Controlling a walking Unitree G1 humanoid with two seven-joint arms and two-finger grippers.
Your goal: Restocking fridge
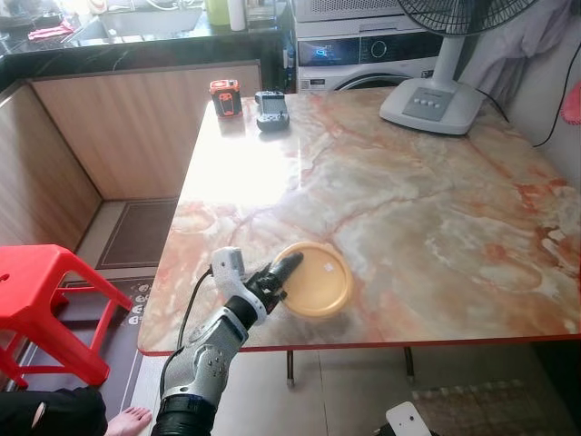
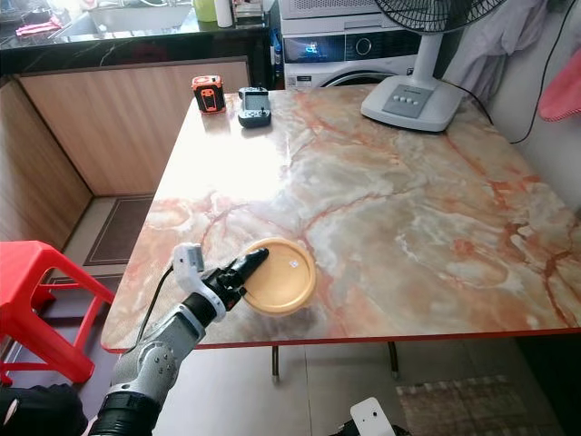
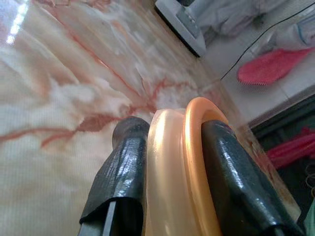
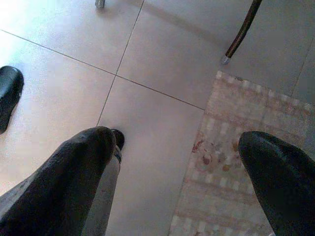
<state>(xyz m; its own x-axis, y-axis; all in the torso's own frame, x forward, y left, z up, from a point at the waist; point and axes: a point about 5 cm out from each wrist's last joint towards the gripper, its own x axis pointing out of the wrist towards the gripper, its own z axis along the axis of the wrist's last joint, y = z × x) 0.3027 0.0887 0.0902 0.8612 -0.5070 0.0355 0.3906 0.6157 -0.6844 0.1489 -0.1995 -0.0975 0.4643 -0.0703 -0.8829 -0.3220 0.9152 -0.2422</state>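
Two black fingers of the left gripper (image 1: 275, 278) pinch the rim of the round orange plastic container (image 1: 315, 278) near the marble table's (image 1: 408, 200) front edge; already picked up, held above the table. Right gripper (image 4: 177, 162) hangs open, empty, over the floor

Round orange-yellow lidded container (image 1: 313, 279), held above marble table (image 1: 427, 209) near front-left edge, rim pinched sideways.
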